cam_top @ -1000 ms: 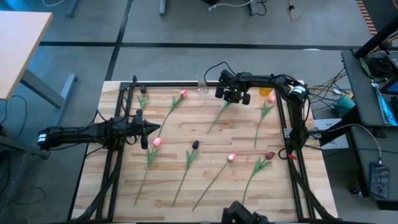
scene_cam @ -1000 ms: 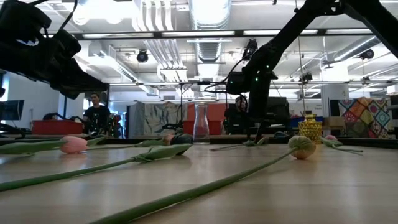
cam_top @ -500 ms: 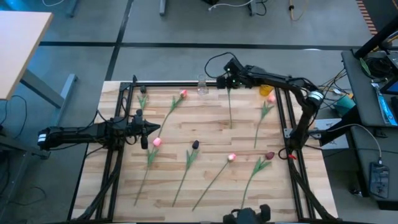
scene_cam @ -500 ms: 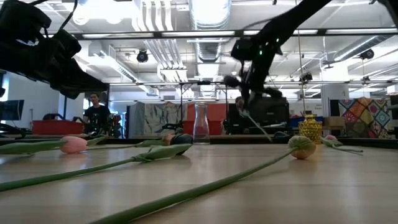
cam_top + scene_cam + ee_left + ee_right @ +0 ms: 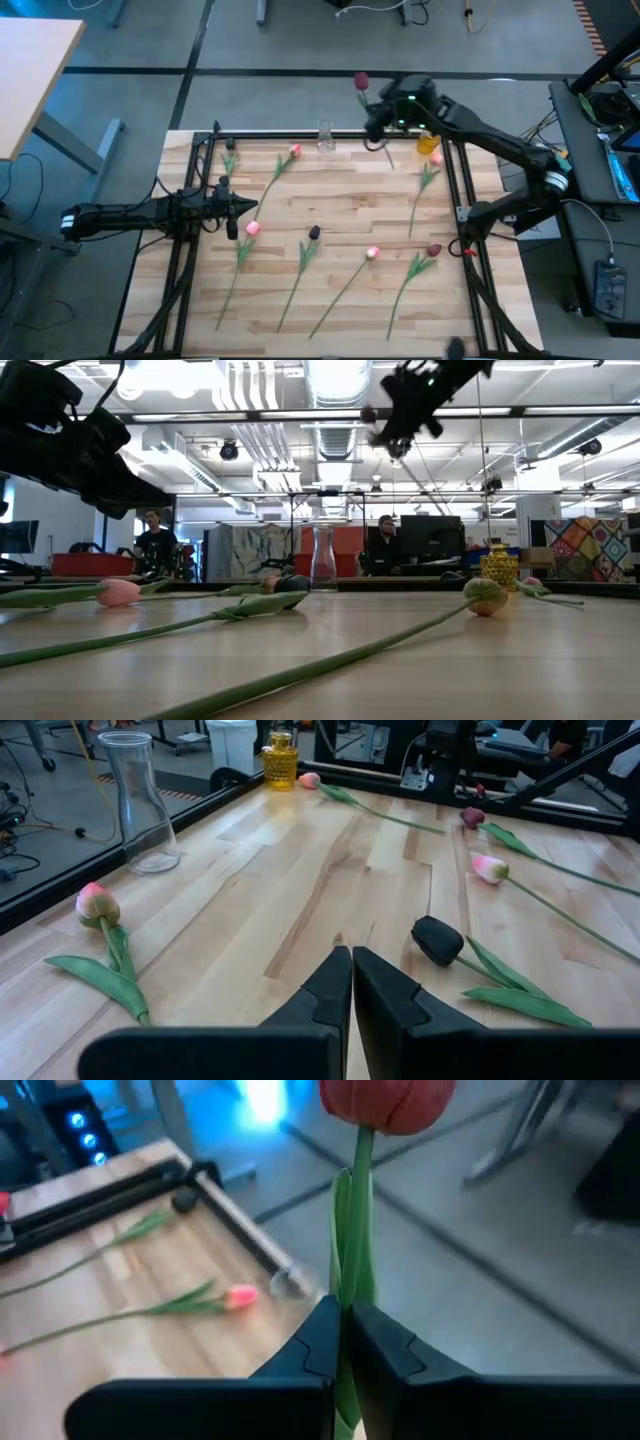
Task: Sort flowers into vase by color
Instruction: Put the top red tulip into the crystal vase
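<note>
My right gripper (image 5: 383,118) is high above the table's far edge, between the clear glass vase (image 5: 325,136) and the yellow vase (image 5: 428,146), and is shut on a maroon tulip (image 5: 361,80). The tulip's head (image 5: 388,1100) stands above the fingers. The other tulips, pink ones (image 5: 295,151) (image 5: 253,227) (image 5: 373,253) and dark ones (image 5: 314,233) (image 5: 434,250), lie flat on the wooden top. My left gripper (image 5: 247,207) waits shut over the left side, close to a pink head. My right gripper pinches the maroon tulip's green stem (image 5: 352,1250) between its two fingers, a little below the head, with a leaf caught alongside. The fingers lie across the stem. The tulip is lifted clear of the table, and its lower stem (image 5: 389,156) hangs below the gripper.
A black metal frame (image 5: 455,200) runs round the wooden top. The clear vase (image 5: 140,800) and the yellow vase (image 5: 280,760) stand at the far edge. People sit in the room behind the table (image 5: 157,540).
My right gripper has risen from the tabletop toward the far edge with the maroon tulip. The tulip lay flat a second ago. It then hung with its stem end on the wood. Now it is lifted clear, with its head beyond the far edge.
</note>
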Robot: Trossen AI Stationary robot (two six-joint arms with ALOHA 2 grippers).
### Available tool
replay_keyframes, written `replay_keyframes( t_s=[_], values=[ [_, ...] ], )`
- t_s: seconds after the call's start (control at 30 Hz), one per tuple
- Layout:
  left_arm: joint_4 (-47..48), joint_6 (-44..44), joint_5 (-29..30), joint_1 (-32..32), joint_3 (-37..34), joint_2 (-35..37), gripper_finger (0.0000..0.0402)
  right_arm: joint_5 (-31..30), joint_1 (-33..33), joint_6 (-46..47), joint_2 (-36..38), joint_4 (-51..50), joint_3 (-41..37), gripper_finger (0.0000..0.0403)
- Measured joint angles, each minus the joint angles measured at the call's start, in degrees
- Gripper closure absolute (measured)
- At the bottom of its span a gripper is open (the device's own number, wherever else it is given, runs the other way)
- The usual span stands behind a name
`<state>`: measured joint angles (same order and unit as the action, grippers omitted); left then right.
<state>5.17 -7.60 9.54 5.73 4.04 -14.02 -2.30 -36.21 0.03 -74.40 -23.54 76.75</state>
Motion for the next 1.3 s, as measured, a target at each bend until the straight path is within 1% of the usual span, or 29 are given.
replay_keyframes(
  t_s=[0.13, 0.2, 0.3, 0.4, 0.5, 0.6, 0.7, 0.8, 0.93, 1.07, 1.2, 1.3],
  values=[
    [0.0, 0.0, 0.0, -0.02, 0.0, 0.0, 0.0402, -9.03, -0.04, -2.78, 7.96, 2.32, -4.4, 0.0392],
    [0.0, 0.0, 0.0, 0.0, 0.0, 0.0, 0.0402, -11.63, -0.09, -4.28, 12.36, 4.9, -7.83, 0.0393],
    [0.0, 0.0, 0.0, -0.01, 0.02, 0.0, 0.0402, -12.04, -0.09, -3.94, 18.38, 10.38, -13.4, 0.0393],
    [0.0, 0.0, 0.0, -0.02, 0.02, 0.0, 0.0402, -10.97, -0.07, -1.8, 22.18, 19.94, -19.36, 0.0393],
    [0.0, 0.0, 0.0, 0.0, 0.02, 0.0, 0.0402, -9.35, -0.05, 0.42, 22.96, 29.5, -23.51, 0.0394],
    [-0.02, 0.0, 0.0, -0.01, 0.02, 0.0, 0.0402, -8.26, -0.04, 1.49, 22.36, 35.6, -24.84, 0.0394],
    [-0.02, -0.01, 0.0, 0.0, 0.02, 0.0, 0.0402, -6.2, -0.04, 1.67, 20.76, 42.3, -24.85, 0.0394],
    [-0.06, -0.07, 0.0, -0.02, 0.02, 0.0, 0.0402, -4.06, 0.22, 2.59, 18.67, 45.61, -23.31, 0.0394],
    [-1.59, -1.91, 0.09, -0.01, 0.01, 0.0, 0.0402, -1.72, 0.95, 1.76, 16.13, 46.16, -19.37, 0.0394],
    [-3.69, -2.31, 1.85, 0.0, 0.02, -0.24, 0.0402, 1.59, 1.09, 0.74, 13.2, 45.9, -14.35, 0.0394],
    [-6.52, -3.46, 2.02, -0.01, 0.0, -1.04, 0.0402, 3.07, 1.09, -1.59, 9.87, 42.08, -8.53, 0.0394],
    [-7.93, -4.11, 2.08, -0.02, 0.01, -2.01, 0.0402, 5.97, 1.05, -2.14, 7.34, 41.0, -5.7, 0.0394]
  ],
)
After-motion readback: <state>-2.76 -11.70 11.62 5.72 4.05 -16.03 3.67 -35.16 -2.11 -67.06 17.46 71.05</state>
